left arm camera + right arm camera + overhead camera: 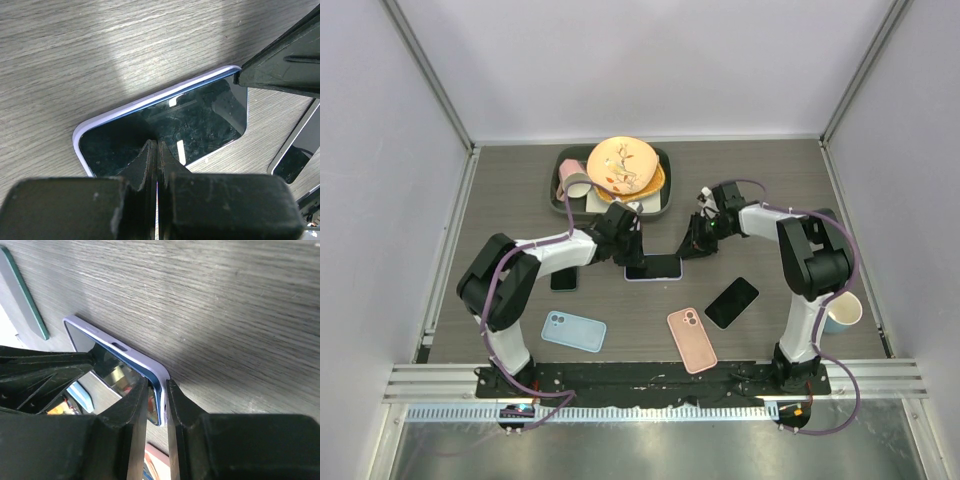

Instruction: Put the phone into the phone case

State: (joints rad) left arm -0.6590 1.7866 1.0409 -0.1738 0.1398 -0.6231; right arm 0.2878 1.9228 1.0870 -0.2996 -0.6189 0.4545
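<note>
My left gripper (157, 150) has its fingers (145, 167) pressed tight together with nothing between them, and the joined tips rest down on the glass of the phone (200, 115). My right gripper (159, 390) is nearly closed. Its two fingers (137, 410) straddle one end corner, one tip on the screen side and the other against the outside wall of the lilac phone case (135, 357) — a narrow pinch on the rim. The phone lies screen up inside that case, flat on the table just nearer to me than the green tray (560, 195). Its long axis runs left to right, parallel with the tray's near edge. One end points toward my right gripper — my left tips sit toward the other end.
</note>
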